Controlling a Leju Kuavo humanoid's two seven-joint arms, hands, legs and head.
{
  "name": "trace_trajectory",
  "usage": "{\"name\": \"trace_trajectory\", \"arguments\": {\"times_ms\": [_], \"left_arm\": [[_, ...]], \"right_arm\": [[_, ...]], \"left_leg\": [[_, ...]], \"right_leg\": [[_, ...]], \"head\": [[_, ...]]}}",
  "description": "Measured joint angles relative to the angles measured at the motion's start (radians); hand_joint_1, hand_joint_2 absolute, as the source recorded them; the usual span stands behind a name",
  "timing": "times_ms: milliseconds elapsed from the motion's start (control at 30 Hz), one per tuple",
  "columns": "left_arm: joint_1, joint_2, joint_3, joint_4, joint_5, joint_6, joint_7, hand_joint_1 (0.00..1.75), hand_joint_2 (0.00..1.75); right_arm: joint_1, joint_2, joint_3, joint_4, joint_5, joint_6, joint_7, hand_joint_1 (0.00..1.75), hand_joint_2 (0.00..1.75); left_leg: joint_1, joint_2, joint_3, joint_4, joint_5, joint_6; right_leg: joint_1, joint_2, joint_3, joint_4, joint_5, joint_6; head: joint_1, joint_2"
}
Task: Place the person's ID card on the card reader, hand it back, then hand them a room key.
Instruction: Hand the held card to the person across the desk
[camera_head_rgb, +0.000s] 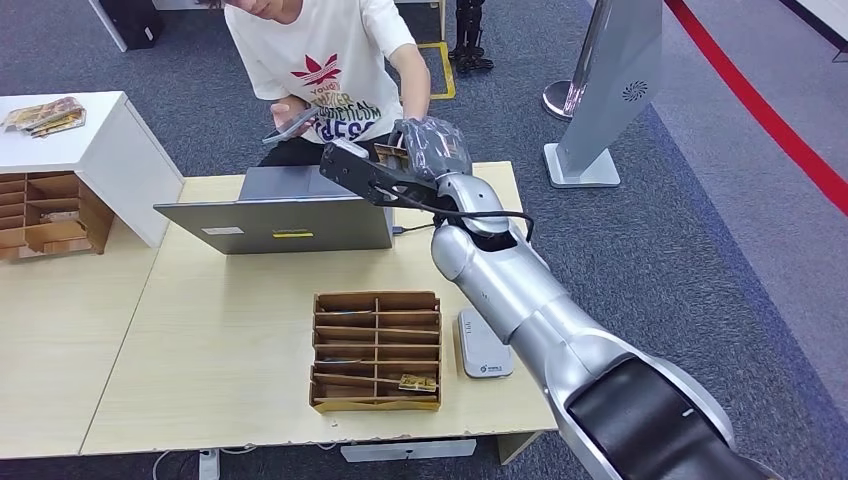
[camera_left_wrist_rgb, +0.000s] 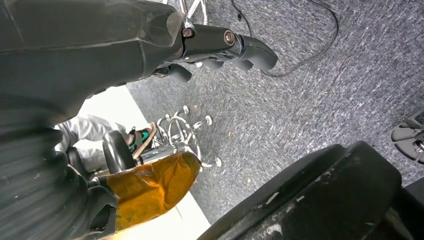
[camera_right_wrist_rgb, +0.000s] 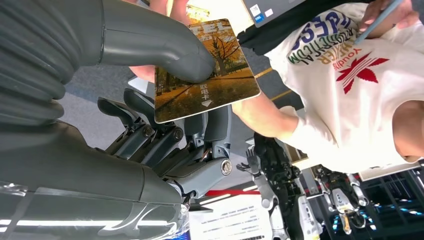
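My right hand (camera_head_rgb: 428, 148) is stretched out over the table's far edge toward a person in a white T-shirt (camera_head_rgb: 330, 60). It holds a room key card (camera_head_rgb: 390, 156) printed with a golden autumn picture. In the right wrist view the thick thumb (camera_right_wrist_rgb: 165, 47) presses the key card (camera_right_wrist_rgb: 207, 75) onto the dark fingers (camera_right_wrist_rgb: 200, 135) beneath. The person's hand (camera_right_wrist_rgb: 144, 73) lies right behind the card, their forearm (camera_head_rgb: 415, 95) reaching down to it. Their other hand holds a flat grey item (camera_head_rgb: 290, 125). The grey card reader (camera_head_rgb: 485, 345) lies near the table's front right. My left hand (camera_left_wrist_rgb: 150, 125) hangs above the floor, fingers apart, holding nothing.
A wooden compartment box (camera_head_rgb: 376, 350) with one card (camera_head_rgb: 418, 382) in its front slot stands beside the reader. A grey laptop (camera_head_rgb: 290, 215) sits at the back of the table. A white cabinet (camera_head_rgb: 95, 140) and another wooden organizer (camera_head_rgb: 45, 215) are at the left.
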Motion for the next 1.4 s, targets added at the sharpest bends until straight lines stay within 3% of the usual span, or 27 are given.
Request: {"name": "trace_trajectory", "arguments": {"times_ms": [700,833,933,1033,1133,1233,1400], "left_arm": [[0.000,0.000,0.000,0.000,0.000,-0.001,0.000,0.00,1.75],[0.000,0.000,0.000,0.000,0.000,-0.002,0.001,0.00,1.75],[0.001,0.000,0.000,0.000,0.014,-0.001,0.001,0.00,1.75],[0.008,0.001,0.001,0.000,0.057,0.010,-0.012,0.00,1.75],[0.031,0.002,0.009,0.000,0.099,0.027,-0.038,0.00,1.75],[0.060,0.006,0.018,0.000,0.131,0.041,-0.058,0.00,1.75],[0.083,0.013,0.036,0.000,0.152,0.052,-0.066,0.00,1.75]], "right_arm": [[-0.003,0.002,0.000,0.034,0.014,0.000,0.008,1.75,1.75],[-0.003,0.002,0.000,0.043,0.023,0.001,0.006,0.00,0.00],[0.012,0.009,-0.013,0.035,-0.059,0.067,-0.078,0.00,0.00],[0.115,0.018,-0.044,-0.087,-0.331,0.254,-0.249,0.00,0.00],[0.283,-0.011,-0.034,-0.334,-0.598,0.378,-0.328,0.00,0.00],[0.430,-0.078,-0.008,-0.567,-0.741,0.403,-0.372,0.00,0.00],[0.561,-0.160,0.018,-0.786,-0.803,0.417,-0.400,0.00,0.00]], "left_leg": [[0.000,0.000,0.000,0.000,0.000,0.000],[0.000,0.000,0.000,0.000,0.000,0.000],[0.000,0.000,0.000,0.000,0.000,0.000],[0.001,0.000,0.000,0.000,0.000,0.000],[0.001,-0.002,-0.001,0.000,-0.001,0.000],[0.001,-0.002,-0.001,0.000,-0.003,0.000],[0.000,0.000,-0.001,0.000,-0.004,0.000]], "right_leg": [[0.000,0.000,-0.001,0.000,0.000,0.000],[0.000,0.000,-0.001,0.000,0.000,0.000],[0.000,0.000,-0.001,0.000,0.000,0.000],[0.001,0.001,-0.001,0.000,-0.001,0.000],[0.001,-0.001,-0.001,-0.001,-0.002,0.000],[0.001,-0.001,-0.001,-0.001,-0.003,0.000],[0.001,0.001,-0.001,-0.002,-0.003,0.000]], "head": [[0.000,0.000],[0.000,0.000],[0.000,0.000],[0.000,0.000],[0.000,0.000],[0.000,0.000],[0.000,0.000]]}}
